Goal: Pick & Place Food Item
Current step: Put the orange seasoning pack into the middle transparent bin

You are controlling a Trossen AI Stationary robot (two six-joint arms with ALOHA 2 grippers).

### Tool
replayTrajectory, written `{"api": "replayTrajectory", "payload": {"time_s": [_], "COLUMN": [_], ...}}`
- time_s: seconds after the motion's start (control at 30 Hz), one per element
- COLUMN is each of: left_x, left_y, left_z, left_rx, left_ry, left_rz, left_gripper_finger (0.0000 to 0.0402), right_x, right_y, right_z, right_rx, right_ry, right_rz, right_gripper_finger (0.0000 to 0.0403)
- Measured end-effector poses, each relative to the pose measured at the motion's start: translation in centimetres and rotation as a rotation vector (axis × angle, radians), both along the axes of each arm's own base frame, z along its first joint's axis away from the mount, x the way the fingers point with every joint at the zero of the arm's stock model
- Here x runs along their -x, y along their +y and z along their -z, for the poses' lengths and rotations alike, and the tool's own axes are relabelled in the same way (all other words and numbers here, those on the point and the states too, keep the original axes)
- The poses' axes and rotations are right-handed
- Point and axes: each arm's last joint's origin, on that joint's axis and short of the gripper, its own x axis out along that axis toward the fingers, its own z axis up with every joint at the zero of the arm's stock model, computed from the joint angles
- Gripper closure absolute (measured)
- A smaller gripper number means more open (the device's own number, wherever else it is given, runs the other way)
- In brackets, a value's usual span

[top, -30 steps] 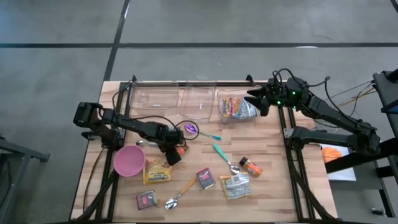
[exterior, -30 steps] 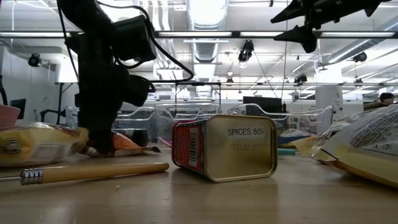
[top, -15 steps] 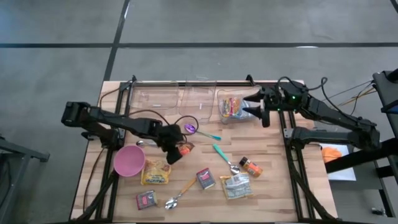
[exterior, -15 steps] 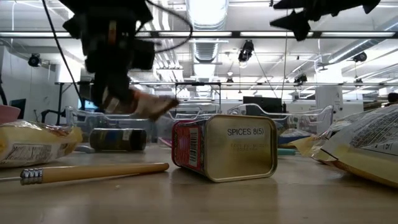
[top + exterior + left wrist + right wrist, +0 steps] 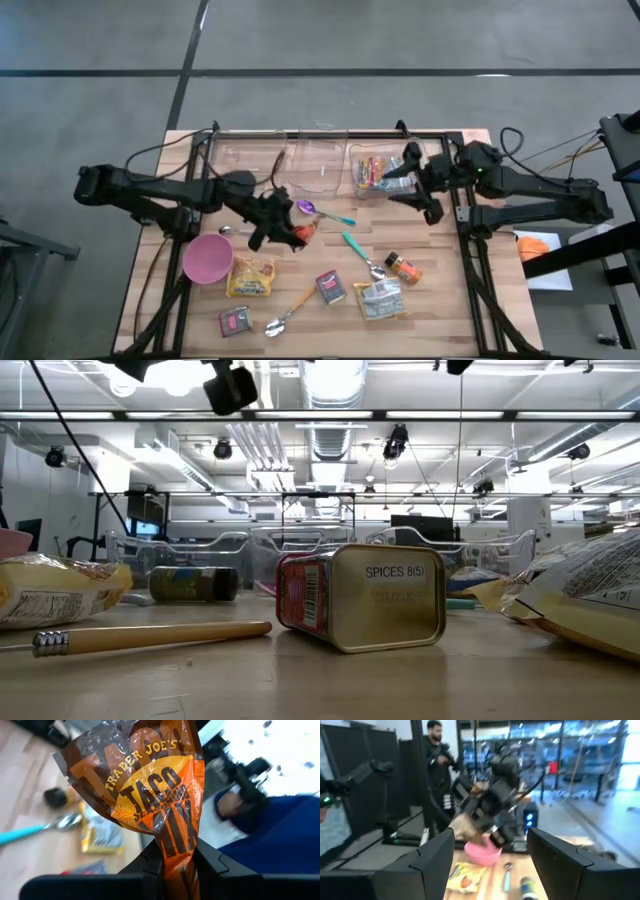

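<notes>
- The left hand (image 5: 283,232) is clamped on the lower end of an orange-and-brown taco seasoning packet (image 5: 150,795); the left wrist view shows the packet's neck pinched between the two dark fingers (image 5: 210,862), with the printed face fanning out past them.
- From above, the packet (image 5: 303,231) sits at the tip of the left hand, just beside the purple spoon (image 5: 310,209) and over the wooden counter (image 5: 440,290). The low view shows no packet on the counter surface, only arm parts at the top edge, so it appears to be lifted.
- The right hand (image 5: 408,182) hangs with its fingers spread apart, holding nothing, next to the clear bin (image 5: 372,175) that has snack packets in it.
- In the right wrist view, the wide gap between the right hand's fingers (image 5: 437,855) frames the left arm, the pink bowl (image 5: 482,852) and a person standing in the room beyond.
- Near the pink bowl on the counter lie a yellow snack bag (image 5: 252,276), a wooden-handled spoon (image 5: 290,311) and a red spice tin (image 5: 330,287).
- The background behind the packet in the left wrist view is smeared and hard to read.
</notes>
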Motion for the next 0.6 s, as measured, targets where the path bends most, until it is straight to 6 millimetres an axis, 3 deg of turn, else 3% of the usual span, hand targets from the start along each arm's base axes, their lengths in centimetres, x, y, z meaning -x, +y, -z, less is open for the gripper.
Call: {"api": "replayTrajectory", "payload": {"time_s": [0.37, 0.6], "left_x": [0.0, -0.1], "left_y": [0.7, 0.8], "left_z": [-0.4, -1.2], "left_rx": [0.069, 0.035], "left_ry": [-0.01, -0.07], "left_rz": [0.034, 0.055], "left_gripper_finger": [0.034, 0.034], "right_x": [-6.0, -10.0], "right_y": [-0.4, -0.5], "right_z": [-3.2, -4.9], "right_rx": [0.092, 0.12], "right_ry": [0.366, 0.353], "right_rz": [-0.077, -0.28], "right_gripper_finger": [0.0156, 0.0156]}}
